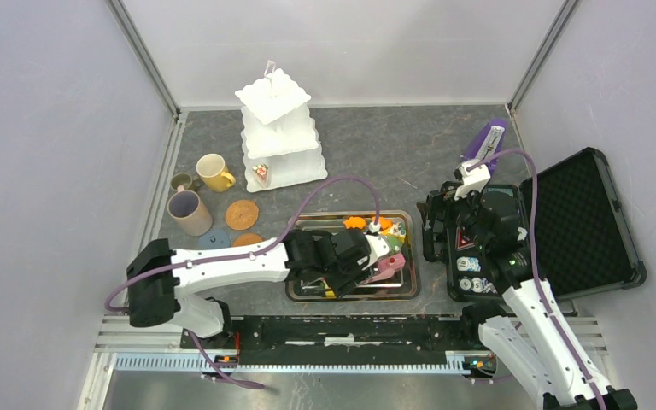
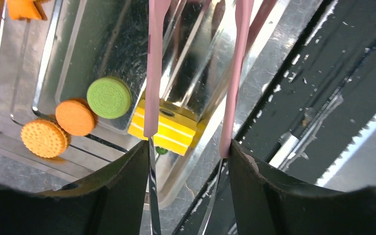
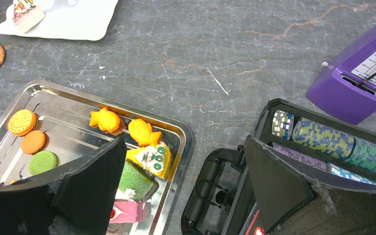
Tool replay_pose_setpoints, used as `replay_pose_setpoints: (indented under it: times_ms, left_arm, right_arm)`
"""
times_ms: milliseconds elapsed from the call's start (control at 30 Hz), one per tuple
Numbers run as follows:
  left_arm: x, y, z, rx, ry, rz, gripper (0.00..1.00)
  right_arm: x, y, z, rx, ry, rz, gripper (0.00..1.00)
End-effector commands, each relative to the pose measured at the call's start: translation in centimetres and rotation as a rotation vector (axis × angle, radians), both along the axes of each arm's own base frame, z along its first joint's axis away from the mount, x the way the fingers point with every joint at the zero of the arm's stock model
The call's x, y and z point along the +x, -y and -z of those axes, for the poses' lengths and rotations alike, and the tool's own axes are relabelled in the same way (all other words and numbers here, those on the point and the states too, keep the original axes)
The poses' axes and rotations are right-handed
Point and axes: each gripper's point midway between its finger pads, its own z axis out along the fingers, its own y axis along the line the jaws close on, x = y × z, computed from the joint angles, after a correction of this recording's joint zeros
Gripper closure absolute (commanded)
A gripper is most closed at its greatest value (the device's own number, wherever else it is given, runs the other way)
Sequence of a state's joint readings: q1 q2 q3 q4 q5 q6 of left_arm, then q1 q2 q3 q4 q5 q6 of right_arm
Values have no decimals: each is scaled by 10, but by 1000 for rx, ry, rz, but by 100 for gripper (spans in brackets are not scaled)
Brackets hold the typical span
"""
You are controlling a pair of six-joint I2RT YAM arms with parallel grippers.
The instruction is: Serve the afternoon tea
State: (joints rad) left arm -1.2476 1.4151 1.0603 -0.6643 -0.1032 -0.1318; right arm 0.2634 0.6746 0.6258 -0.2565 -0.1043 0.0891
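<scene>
Lying just beyond left jaws, yellow cake (image 2: 169, 131) sits under pink tongs (image 2: 152, 73).

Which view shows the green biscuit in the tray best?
Left wrist: the green biscuit is close, unobstructed, pattern legible. Right wrist shows it small; in top external the left arm hides it.

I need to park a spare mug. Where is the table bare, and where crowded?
Bare: the tabletop bordered by the white stand, purple metronome and tray. Crowded: left of the stand, with yellow mug, beige mug and woven coaster; the tray, under the left gripper holding pink tongs; the right side, filled by the black case.
</scene>
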Motion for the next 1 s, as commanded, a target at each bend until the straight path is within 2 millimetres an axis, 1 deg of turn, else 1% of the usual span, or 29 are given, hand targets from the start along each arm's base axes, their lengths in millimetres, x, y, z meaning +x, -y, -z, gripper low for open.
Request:
replay_pose_setpoints:
  times_ms: [0, 433, 633, 733, 833, 900, 967]
  left_arm:
    - [20, 24, -14, -16, 116, 57, 37]
    - [31, 35, 11, 71, 123, 42, 37]
    - [34, 37, 18, 95, 123, 31, 50]
    - [33, 33, 20, 113, 118, 21, 60]
    - [32, 30, 16, 111, 122, 11, 70]
    - [32, 29, 14, 116, 119, 10, 74]
    - [30, 29, 14, 119, 110, 14, 82]
  right_arm:
    - [1, 3, -4, 0, 27, 14, 2]
    - [-1, 5, -1, -7, 28, 20, 2]
    - [-1, 5, 0, -7, 24, 19, 2]
    - [-1, 4, 0, -6, 21, 15, 2]
    - [-1, 5, 0, -6, 23, 18, 2]
    - [0, 4, 0, -5, 21, 16, 2]
    - [0, 4, 0, -1, 22, 16, 2]
